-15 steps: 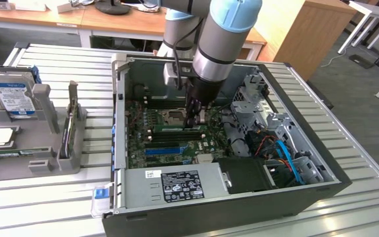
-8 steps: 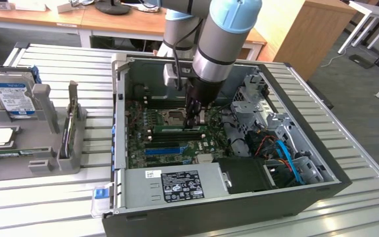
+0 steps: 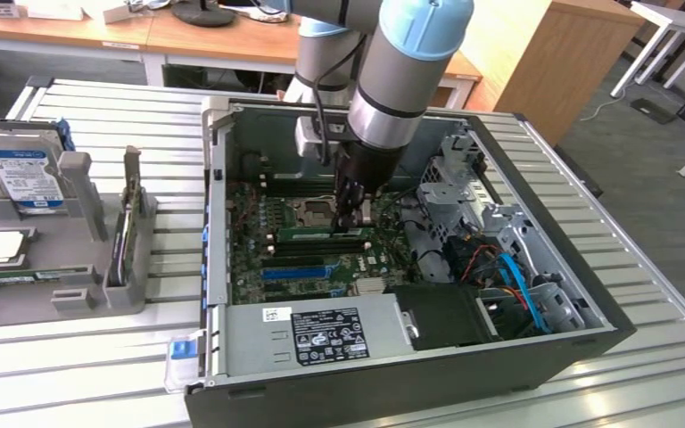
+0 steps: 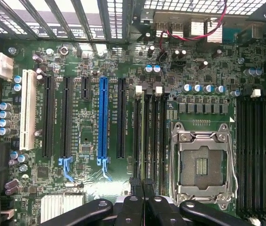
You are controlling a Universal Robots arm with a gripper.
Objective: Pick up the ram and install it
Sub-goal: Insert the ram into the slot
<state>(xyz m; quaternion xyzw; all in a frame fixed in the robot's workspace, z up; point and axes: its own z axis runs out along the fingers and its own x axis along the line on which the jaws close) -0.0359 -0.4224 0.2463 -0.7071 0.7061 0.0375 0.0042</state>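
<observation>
The open computer case (image 3: 378, 392) was laid flat on the slatted table (image 3: 104, 366), and the arm (image 3: 408, 53) was angled down into it over the motherboard (image 4: 88, 117). The gripper (image 4: 144, 186) was seen with its fingers pressed together, nothing clearly pinched. The ram (image 4: 148, 132) was sat in a memory slot between the blue slot (image 4: 103, 117) and the CPU socket (image 4: 201, 165), one end tucked right under the fingertips. Actual contact couldn't be made out, tbh.

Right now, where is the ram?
In the exterior view, the ram sits on the motherboard beside the CPU socket, under the shut gripper, inside the case.
</observation>
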